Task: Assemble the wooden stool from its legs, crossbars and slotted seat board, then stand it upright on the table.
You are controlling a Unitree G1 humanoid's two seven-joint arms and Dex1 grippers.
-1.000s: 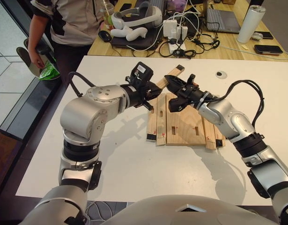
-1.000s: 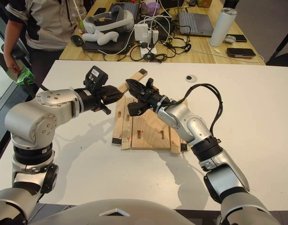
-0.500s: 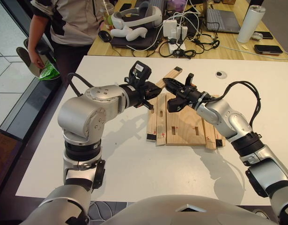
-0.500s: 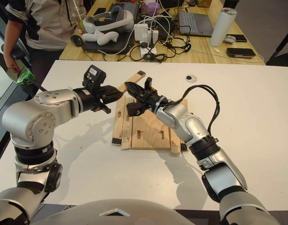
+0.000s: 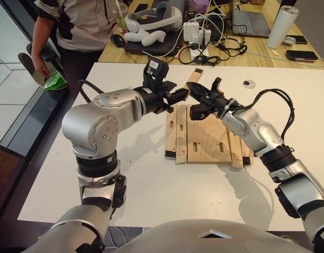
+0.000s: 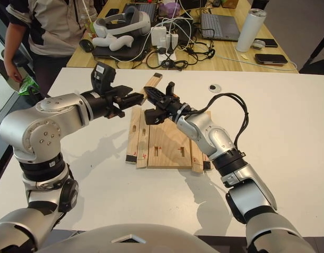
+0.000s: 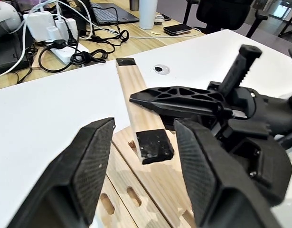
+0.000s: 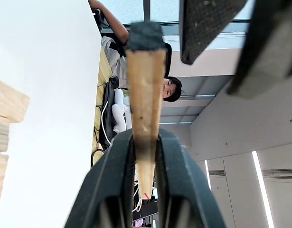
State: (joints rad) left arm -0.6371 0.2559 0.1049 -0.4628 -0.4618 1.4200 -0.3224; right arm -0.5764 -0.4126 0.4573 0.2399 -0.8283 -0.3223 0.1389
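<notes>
Leg (image 7: 134,97) is clamped in the right tool (image 8: 145,142) above the seat board (image 5: 206,139) on the surface (image 5: 151,174), long axis aimed toward the part-open left tool (image 7: 144,128), capped end just ahead of it.

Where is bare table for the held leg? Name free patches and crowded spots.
Free: the table strip between the flat boards and the near edge, and the wide patch right of the boards, toward the grommet. Crowded: over the boards' far end, where the left pincer and right pincer meet at the leg.
</notes>
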